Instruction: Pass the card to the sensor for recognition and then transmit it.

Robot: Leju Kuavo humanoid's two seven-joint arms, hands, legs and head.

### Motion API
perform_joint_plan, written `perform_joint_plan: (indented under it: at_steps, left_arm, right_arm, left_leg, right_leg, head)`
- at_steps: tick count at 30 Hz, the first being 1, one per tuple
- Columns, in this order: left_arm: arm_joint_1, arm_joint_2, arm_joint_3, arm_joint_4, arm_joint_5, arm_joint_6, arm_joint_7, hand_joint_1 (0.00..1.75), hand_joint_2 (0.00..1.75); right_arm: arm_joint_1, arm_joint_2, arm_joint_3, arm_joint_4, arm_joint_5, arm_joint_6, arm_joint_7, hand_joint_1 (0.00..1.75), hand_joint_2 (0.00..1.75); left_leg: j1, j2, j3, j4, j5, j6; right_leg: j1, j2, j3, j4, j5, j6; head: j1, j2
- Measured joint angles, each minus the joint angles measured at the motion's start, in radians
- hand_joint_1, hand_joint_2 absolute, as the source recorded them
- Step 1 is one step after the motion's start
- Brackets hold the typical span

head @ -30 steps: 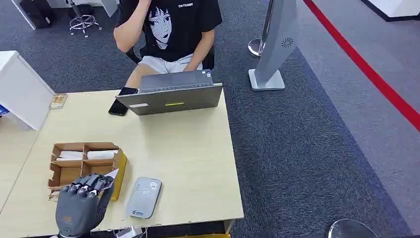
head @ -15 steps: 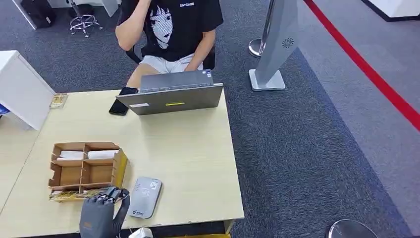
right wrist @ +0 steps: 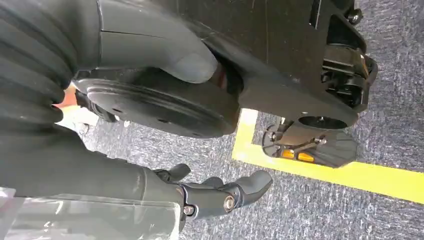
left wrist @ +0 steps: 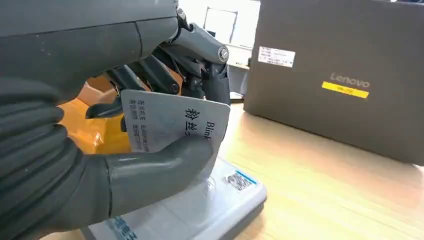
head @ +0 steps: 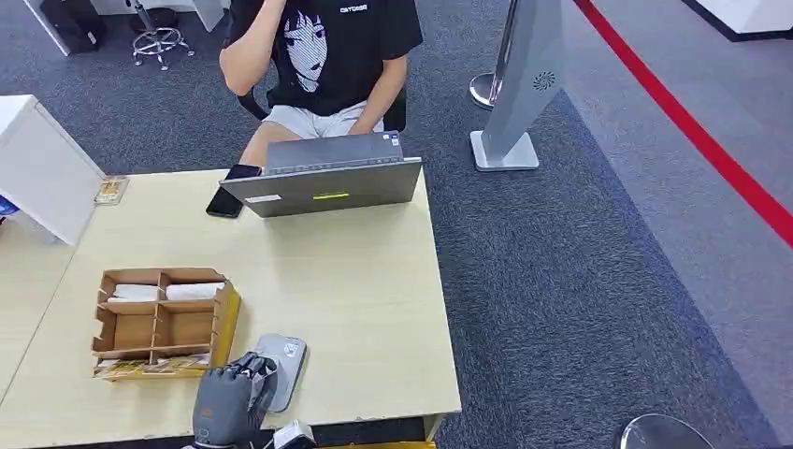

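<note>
My left hand [head: 229, 407] is at the table's near edge, over the near end of the grey card sensor [head: 283, 359]. In the left wrist view the thumb [left wrist: 150, 172] and dark fingers pinch a white printed card [left wrist: 170, 122], held tilted just above the sensor [left wrist: 215, 205], which lies flat on the wood. Whether the card touches the sensor I cannot tell. My right hand [right wrist: 215, 192] hangs down over the carpet, fingers apart and holding nothing.
A cardboard divider box [head: 161, 323] with more cards stands left of the sensor. A grey laptop [head: 323, 182] and a black phone [head: 227, 195] sit at the far edge, with a seated person [head: 318, 56] behind. A white cabinet [head: 37, 168] is at the left.
My left hand has moved right with the card, from the front of the cardboard box to above the sensor.
</note>
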Motion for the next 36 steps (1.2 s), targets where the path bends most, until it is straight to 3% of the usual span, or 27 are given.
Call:
perform_joint_plan:
  at_steps: [4,9,12,18,21,24,32,36]
  left_arm:
    - [-0.033,-0.01,-0.007,0.058,-0.037,0.006,-0.015,1.75,1.75]
    - [-0.045,-0.012,-0.007,0.055,-0.134,0.008,-0.014,1.75,1.75]
    - [-0.038,0.0,0.0,-0.019,-0.199,0.008,-0.01,1.75,1.75]
    - [-0.059,0.081,0.006,-0.261,-0.238,-0.007,0.061,1.75,1.75]
    - [-0.071,0.109,0.006,-0.326,-0.244,-0.003,0.069,1.75,1.75]
    - [-0.13,0.147,0.014,-0.364,-0.229,-0.033,0.115,1.75,1.75]
    - [-0.267,0.206,0.091,-0.337,-0.175,-0.092,0.123,1.75,1.75]
    - [-0.33,0.221,0.129,-0.249,-0.201,-0.11,0.149,1.75,1.75]
  right_arm:
    - [-0.001,0.0,0.009,0.0,0.01,0.007,0.003,0.0,1.75]
    - [0.0,0.0,0.01,0.002,0.02,0.011,0.005,0.0,1.75]
    - [0.0,0.0,0.01,0.002,0.024,0.011,0.005,0.0,1.75]
    - [-0.001,0.0,0.01,0.002,0.034,0.011,0.003,0.0,1.75]
    - [-0.001,0.0,0.01,0.002,0.037,0.013,0.002,0.0,1.75]
    - [-0.002,0.0,0.012,0.002,0.052,0.027,0.0,0.0,1.75]
    - [-0.006,0.0,0.025,0.002,0.073,0.034,0.0,0.0,1.75]
    - [-0.008,0.0,0.034,0.002,0.089,0.041,0.002,0.0,1.75]
  left_leg:
    - [0.0,0.0,0.0,0.0,0.0,0.0]
    - [0.0,0.0,0.0,0.0,0.0,0.0]
    - [0.0,0.0,0.0,0.0,0.0,0.0]
    - [0.0,0.0,0.0,0.0,0.001,-0.001]
    - [0.001,0.0,0.0,0.0,0.001,-0.001]
    - [0.0,-0.001,0.0,0.0,0.001,-0.001]
    - [0.001,0.0,0.0,0.0,0.003,-0.002]
    - [0.001,-0.001,0.0,0.0,0.003,-0.002]
  right_leg:
    - [0.0,-0.001,0.0,0.0,0.0,0.0]
    - [0.0,-0.001,0.0,0.0,0.0,0.0]
    - [0.0,0.0,0.0,0.0,0.0,0.0]
    - [0.0,-0.001,0.0,0.001,0.0,0.0]
    - [0.0,-0.001,0.0,0.001,0.0,0.0]
    - [0.0,-0.001,0.0,0.001,0.001,-0.001]
    - [0.0,-0.001,0.0,0.001,0.001,-0.002]
    - [0.0,-0.001,0.0,0.001,0.001,-0.002]
  head:
    - [0.0,0.0]
    - [0.0,0.0]
    - [0.0,0.0]
    - [0.0,0.0]
    - [0.0,0.0]
    - [0.0,0.0]
    - [0.0,0.0]
    - [0.0,0.0]
